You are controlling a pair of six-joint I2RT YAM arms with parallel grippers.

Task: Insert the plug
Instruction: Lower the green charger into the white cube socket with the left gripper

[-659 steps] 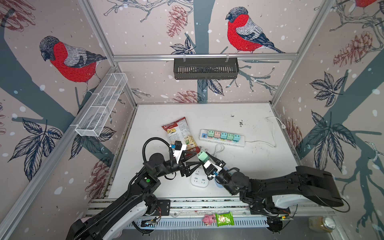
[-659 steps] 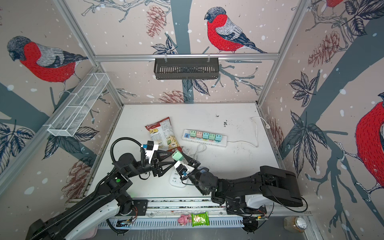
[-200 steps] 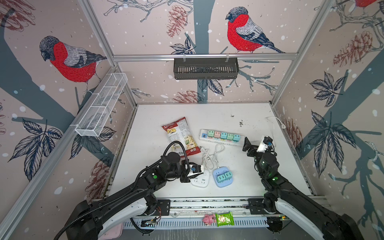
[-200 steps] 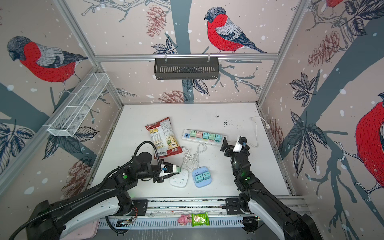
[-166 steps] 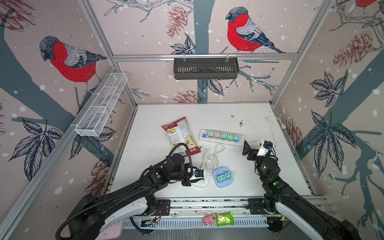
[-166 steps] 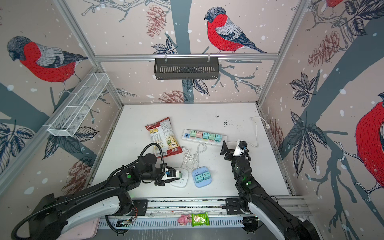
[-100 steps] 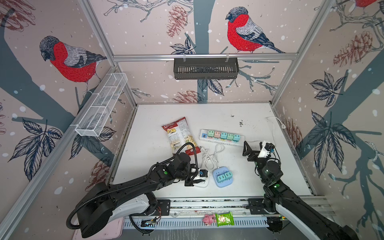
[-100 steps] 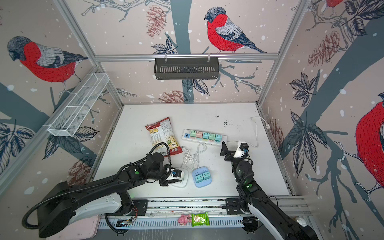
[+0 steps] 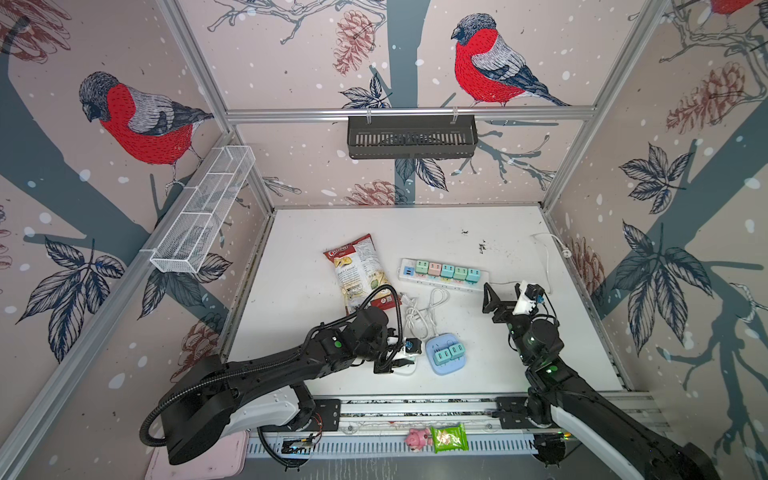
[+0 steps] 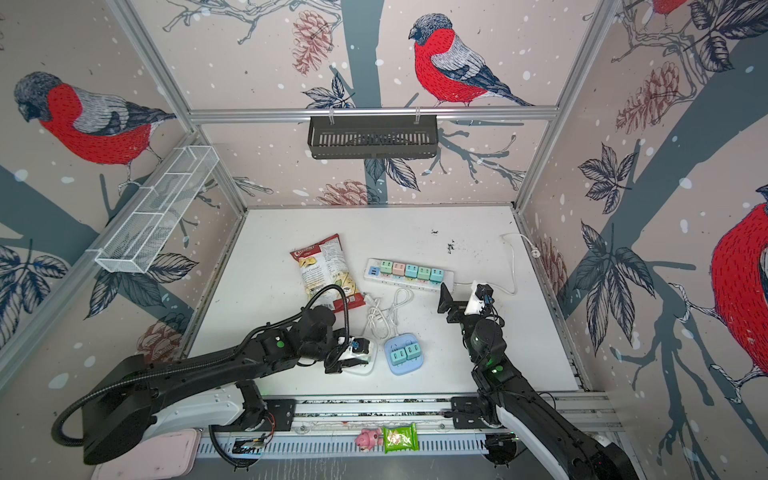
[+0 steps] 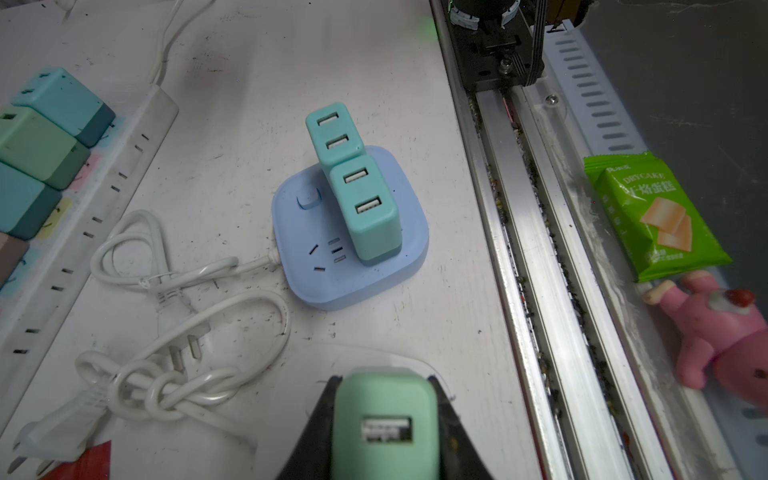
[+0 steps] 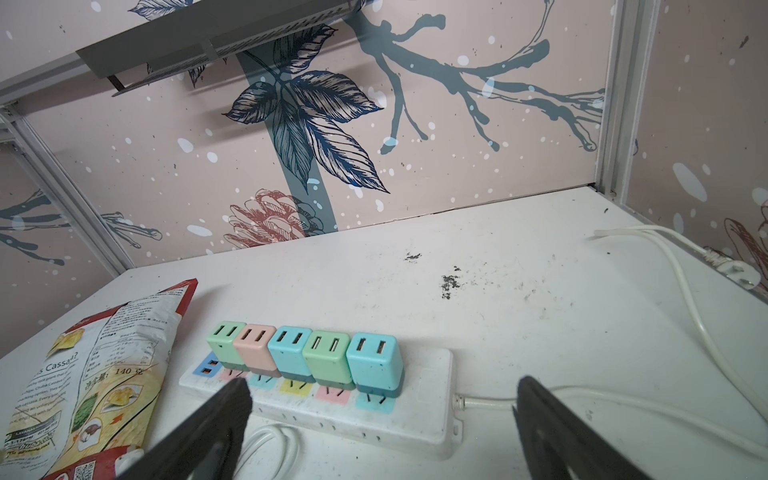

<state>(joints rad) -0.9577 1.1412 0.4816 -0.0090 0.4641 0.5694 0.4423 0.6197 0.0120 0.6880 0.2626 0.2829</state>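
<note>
table (image 9: 415, 232): white and scuffed, with dark specks toward the back wall.
wire basket (image 9: 203, 212): white mesh, hung on the left wall above the table.
black shelf (image 9: 411, 137): slotted, hooked on the rail of the back wall.
long power strip (image 9: 442, 278): white, lying mid-table with five adapters plugged in a row (mint, pink, teal, green, teal). Its cord runs off toward the right wall.
chip bag (image 9: 359, 272): red and white, lying flat just left of the long power strip.
loose cord (image 9: 424, 309): white, bundled in loops, between the long power strip and the two small socket blocks.
blue socket block (image 11: 365, 257): a rounded square near the front edge. Two teal adapters stand in it side by side, and one three-pin socket is free.
white socket block (image 9: 405, 370): just left of the blue socket block, mostly covered by the left gripper (image 9: 392, 361).
left gripper: lowered onto the white socket block, jaws clamped on the green plug (image 11: 384, 411).
right gripper (image 12: 383, 388): raised off the table near the cord end of the long power strip and facing it. The jaws are spread wide with nothing between them.
green plug: a mint adapter pinched between the black fingers, its USB face toward the wrist camera, directly over the white socket block. Whether its prongs are seated cannot be told.
green snack packet (image 9: 449, 438): on the front rail, off the table, beside the pink toy (image 9: 417, 438).
pink toy: a small figure on the same rail, touching the packet's left edge.
</note>
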